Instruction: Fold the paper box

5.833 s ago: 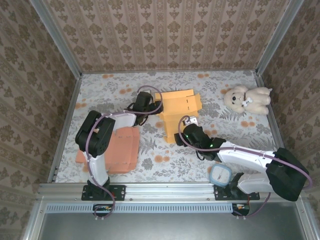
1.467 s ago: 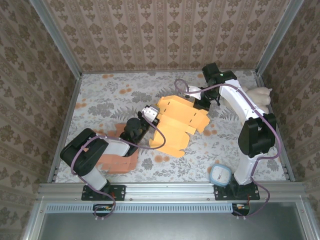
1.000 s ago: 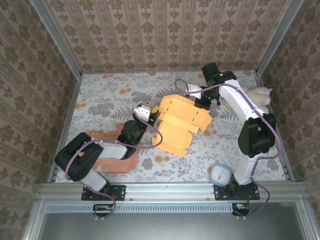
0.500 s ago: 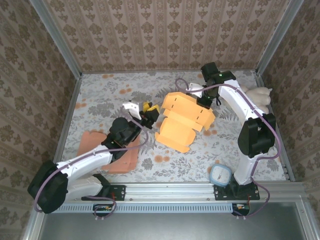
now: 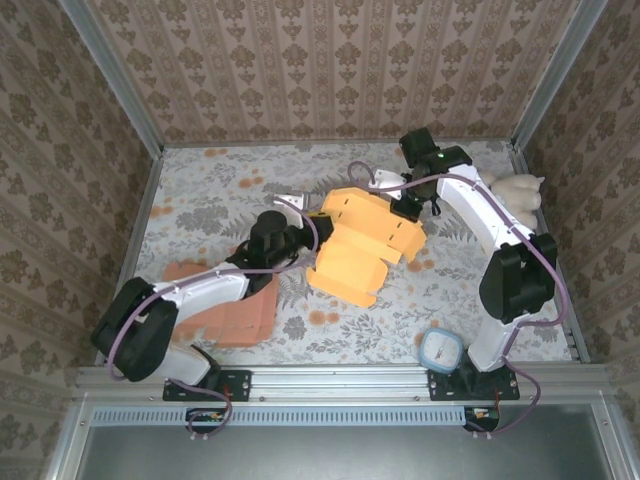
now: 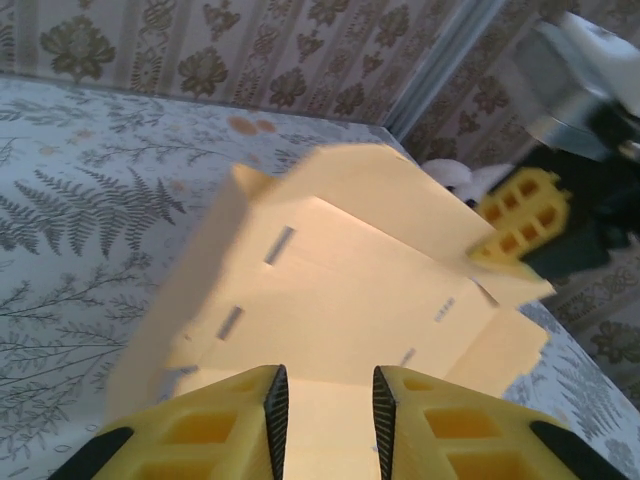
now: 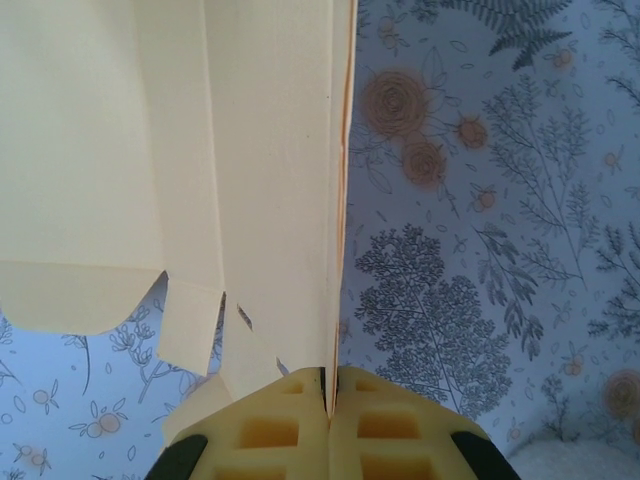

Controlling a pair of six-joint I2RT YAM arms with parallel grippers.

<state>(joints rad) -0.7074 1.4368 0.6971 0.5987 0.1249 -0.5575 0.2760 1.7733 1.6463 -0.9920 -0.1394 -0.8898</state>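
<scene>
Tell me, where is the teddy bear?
In the top view, the teddy bear sits at the far right of the table, partly behind the right arm.

The right claw [image 7: 327,392] is seen with its two yellow fingers [image 7: 260,432] pressed together on the thin edge of a paper box [image 7: 200,150] panel, which runs straight away from them. Pale card with small cut flaps [image 7: 190,325] is spread to the left. The flower-patterned bench [image 7: 480,250] is seen below.

The paper box [image 5: 365,240] is orange; the table [image 5: 220,190], grey floral.
</scene>
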